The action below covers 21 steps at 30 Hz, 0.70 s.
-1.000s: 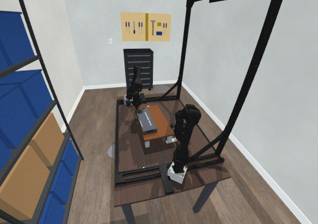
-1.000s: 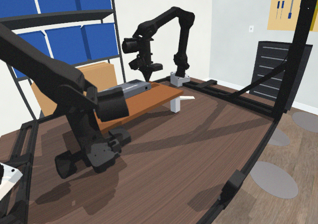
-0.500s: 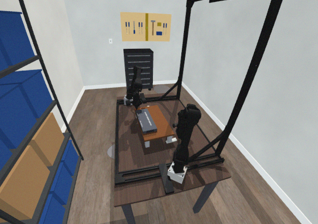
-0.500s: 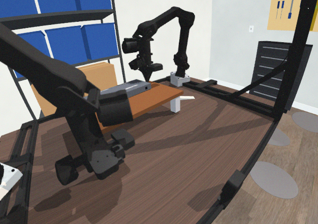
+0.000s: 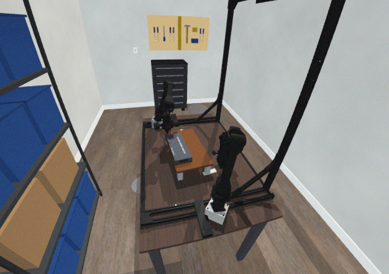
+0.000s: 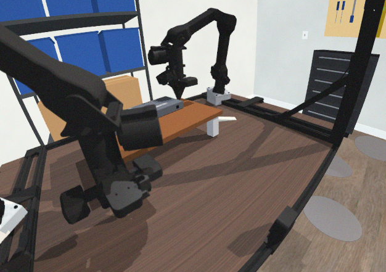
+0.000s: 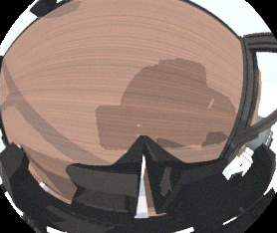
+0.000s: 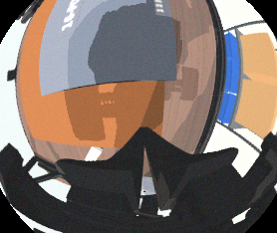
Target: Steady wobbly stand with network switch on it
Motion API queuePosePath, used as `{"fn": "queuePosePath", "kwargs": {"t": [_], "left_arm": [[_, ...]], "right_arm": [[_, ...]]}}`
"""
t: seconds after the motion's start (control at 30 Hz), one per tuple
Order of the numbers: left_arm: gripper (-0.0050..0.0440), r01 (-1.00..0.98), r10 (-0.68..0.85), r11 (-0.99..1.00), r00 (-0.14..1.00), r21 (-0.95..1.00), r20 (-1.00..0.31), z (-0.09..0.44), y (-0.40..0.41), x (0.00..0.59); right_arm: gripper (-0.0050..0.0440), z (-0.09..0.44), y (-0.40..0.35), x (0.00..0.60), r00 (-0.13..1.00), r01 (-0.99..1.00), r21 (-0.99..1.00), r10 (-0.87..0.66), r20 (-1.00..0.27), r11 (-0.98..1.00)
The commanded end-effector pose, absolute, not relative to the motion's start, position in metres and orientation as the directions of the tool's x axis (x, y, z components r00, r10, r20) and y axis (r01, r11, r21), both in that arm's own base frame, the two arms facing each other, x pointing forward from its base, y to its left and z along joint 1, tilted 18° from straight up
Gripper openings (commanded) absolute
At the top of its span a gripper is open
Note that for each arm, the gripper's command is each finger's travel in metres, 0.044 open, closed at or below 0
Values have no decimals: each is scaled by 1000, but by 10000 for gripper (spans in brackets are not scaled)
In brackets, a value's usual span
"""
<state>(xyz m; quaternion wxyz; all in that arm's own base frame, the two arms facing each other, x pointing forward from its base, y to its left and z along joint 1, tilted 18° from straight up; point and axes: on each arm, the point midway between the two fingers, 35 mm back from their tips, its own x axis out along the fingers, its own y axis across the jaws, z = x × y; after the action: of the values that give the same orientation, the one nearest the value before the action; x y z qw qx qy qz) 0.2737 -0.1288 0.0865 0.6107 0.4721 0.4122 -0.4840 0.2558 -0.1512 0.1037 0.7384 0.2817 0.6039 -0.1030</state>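
Observation:
The stand has an orange-brown top (image 5: 199, 151) (image 6: 190, 119) (image 8: 43, 119) on pale legs. The grey network switch (image 5: 179, 150) (image 6: 169, 106) (image 8: 58, 65) lies along one side of it. A white wedge (image 5: 213, 171) is at the foot of the near leg in the top view; whether it is under the foot is unclear. Another white wedge (image 6: 229, 118) (image 8: 94, 153) lies by the far end. My right gripper (image 6: 178, 98) (image 8: 143, 130) is shut and empty, tip down at the stand's far end beside the switch; contact is unclear. My left gripper (image 7: 142, 138) is shut and empty, beside the stand's long side.
A black frame (image 5: 143, 170) (image 6: 314, 181) runs around the table (image 5: 156, 189) (image 6: 217, 184), with uprights on one side. The left arm hides part of the stand in the exterior view. A shelf with blue bins (image 5: 25, 117) (image 6: 78, 53) stands beyond the table.

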Motion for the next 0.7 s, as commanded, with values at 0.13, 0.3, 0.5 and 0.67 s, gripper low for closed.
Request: {"fn": "queuePosePath", "kwargs": {"t": [0.13, 0.3, 0.5, 0.67], "left_arm": [[0, 971, -221, 85, 235, 222, -946, 142, -121, 269], [0, 971, -221, 85, 235, 222, -946, 142, -121, 269], [0, 972, -217, 91, 232, 217, -948, 207, -107, 253], [0, 972, -217, 91, 232, 217, -948, 229, -102, 247]], "right_arm": [[0, 96, -149, 256, 233, 494, 294, 201, -951, 818], [0, 96, -149, 256, 233, 494, 294, 201, -951, 818], [0, 166, -164, 241, 249, 492, 292, 188, -950, 820], [0, 166, -164, 241, 249, 492, 292, 188, -950, 820]]}}
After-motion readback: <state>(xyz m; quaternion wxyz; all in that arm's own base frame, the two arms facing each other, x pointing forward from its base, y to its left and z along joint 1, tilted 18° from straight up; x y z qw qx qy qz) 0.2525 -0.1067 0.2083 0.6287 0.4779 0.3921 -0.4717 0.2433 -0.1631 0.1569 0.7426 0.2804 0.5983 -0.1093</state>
